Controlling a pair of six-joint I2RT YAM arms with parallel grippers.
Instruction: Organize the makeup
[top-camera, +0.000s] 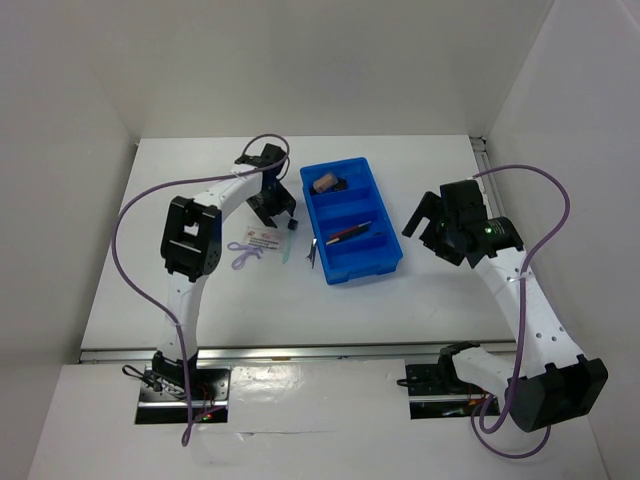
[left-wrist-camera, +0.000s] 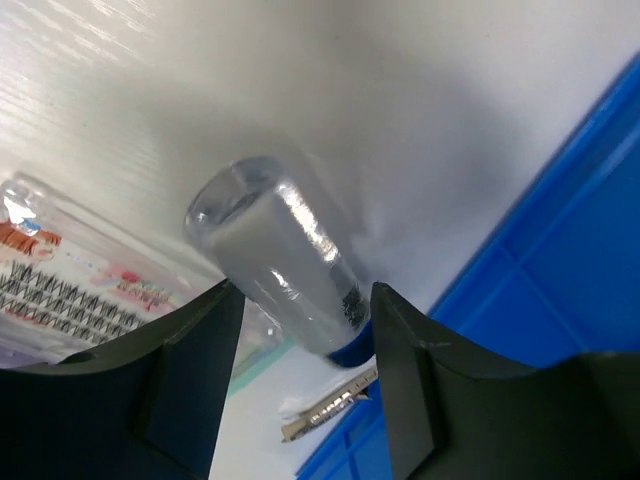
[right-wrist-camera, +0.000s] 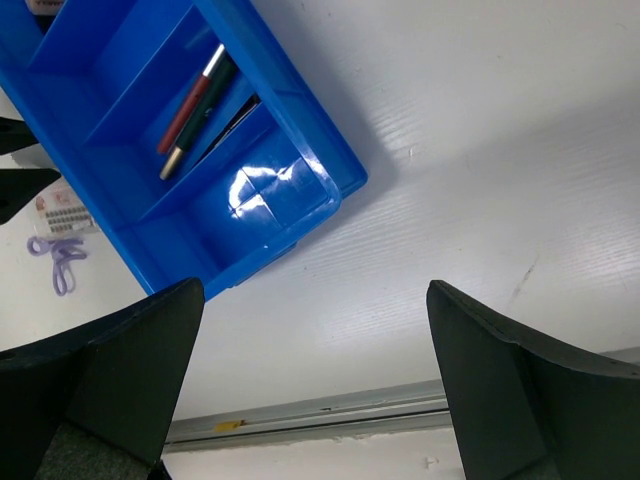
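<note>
Smooth cylindrical clear vial with blue cap, just beside glossy blue plastic tray, between left gripper jaws; pinched or merely flanked, cannot tell; right gripper spread wide, empty.

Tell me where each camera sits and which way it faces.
Top external: above and behind the arms, looking down on the table; both arms, the left gripper and right gripper show.
Left wrist: low over the table, looking past its fingers at the clear vial between them.
Right wrist: held higher, looking down between its wide-open fingers at the blue tray and pencils.
Shared: all three views catch the blue tray and the packet.
</note>
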